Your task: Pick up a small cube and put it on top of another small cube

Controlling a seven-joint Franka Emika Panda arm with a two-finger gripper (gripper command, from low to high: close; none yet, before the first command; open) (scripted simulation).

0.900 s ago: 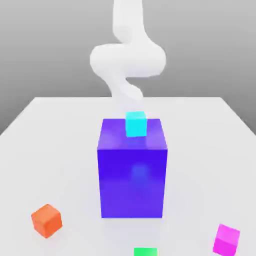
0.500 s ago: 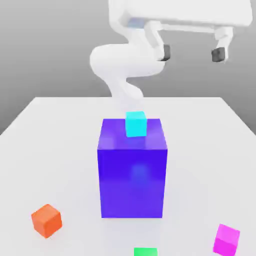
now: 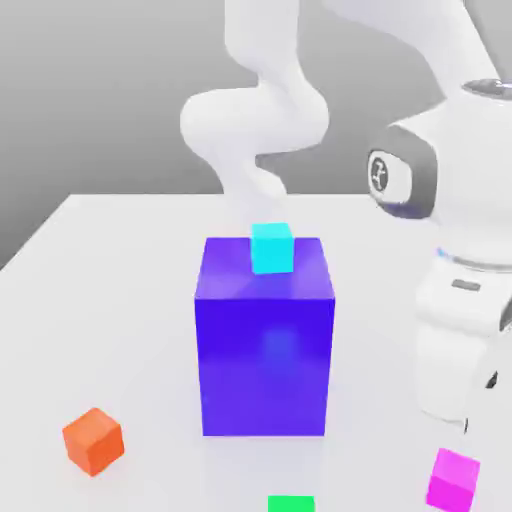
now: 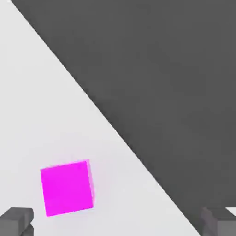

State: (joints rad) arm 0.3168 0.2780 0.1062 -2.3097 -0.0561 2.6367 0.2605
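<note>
In the hand view, the claw [image 4: 118,222] is spread wide, empty, above the magenta cube [image 4: 67,188], which rests on the tabletop [image 4: 27,106]. Behind, the arm [image 3: 480,180] bears a small dark emblem, its characters too small to read.

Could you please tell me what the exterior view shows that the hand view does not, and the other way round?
Only in the exterior view: the blue-violet block, the cyan cube on top of it, the orange cube, the green cube and the arm's white links.
Only in the hand view: the gripper's two dark fingertips, standing wide apart, and the dark area beyond the table's edge.
Both: the magenta cube and the pale table.
</note>
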